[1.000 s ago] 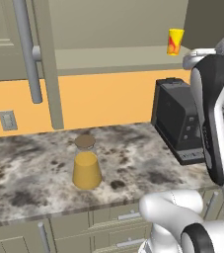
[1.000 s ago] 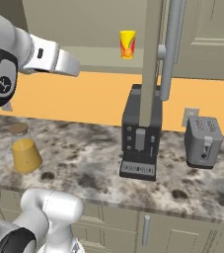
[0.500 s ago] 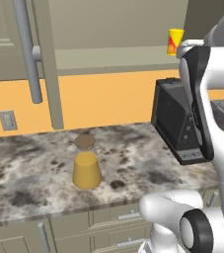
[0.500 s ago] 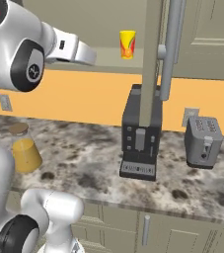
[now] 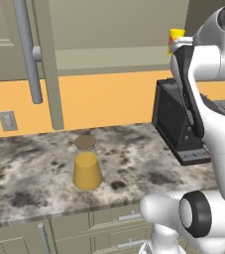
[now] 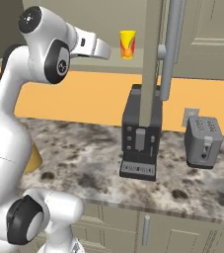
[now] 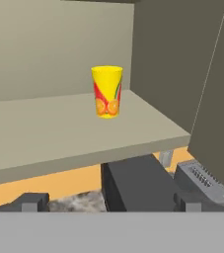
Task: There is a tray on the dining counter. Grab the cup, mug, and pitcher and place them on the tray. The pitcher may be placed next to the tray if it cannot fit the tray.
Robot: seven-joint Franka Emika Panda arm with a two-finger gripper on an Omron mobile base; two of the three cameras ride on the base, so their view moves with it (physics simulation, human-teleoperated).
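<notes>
1. Hand view: we see the cup (image 7: 107, 92) upright on a shelf (image 7: 59, 133), well ahead of our gripper (image 7: 108, 202).
2. Our fingers stand wide apart, holding nothing.
3. We see the pitcher (image 5: 87, 164) on the counter (image 5: 29, 173).

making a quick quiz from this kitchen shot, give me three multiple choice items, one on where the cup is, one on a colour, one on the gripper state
1. Where does the cup stand?
A. on the shelf above the counter
B. inside the toaster
C. on the floor

2. What colour is the liquid in the pitcher?
A. blue
B. orange-yellow
C. green

3. How is the gripper?
A. shut on the cup
B. shut on the pitcher
C. open, holding nothing

Answers:
1 A: the hand view shows the cup upright on the shelf board.
2 B: the left base view shows that colour under the brown lid.
3 C: its fingers stand wide apart, short of the cup.
</notes>
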